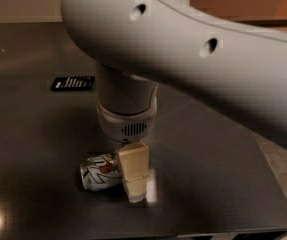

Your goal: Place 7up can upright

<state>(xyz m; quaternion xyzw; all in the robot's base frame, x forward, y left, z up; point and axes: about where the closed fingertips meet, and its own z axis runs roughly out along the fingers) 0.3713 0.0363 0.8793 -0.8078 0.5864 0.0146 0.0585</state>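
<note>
Approach to the grasp, seen from above the dark table. The 7up can lies on its side toward 7 o'clock of the table, its long axis running roughly from 9 to 3 o'clock and its printed wall facing up; its 3 o'clock end is hidden behind the pincer. The pincer hangs straight down from the grey wrist housing at about 6 o'clock, its cream-coloured tip still well above the table, overlapping that end of the can. Whether the pincer is apart or already clamped on the can cannot be told, since only its near face shows. The broad white arm fills the upper view from 12 to 3 o'clock. A flat black device rests at 10 o'clock, well apart from the can. Judged step: taking hold of the lying can; it is not yet upright. The next move calls for a firm hold across the can's wall, a lift clear of the table, a quarter turn and a level set-down.
</note>
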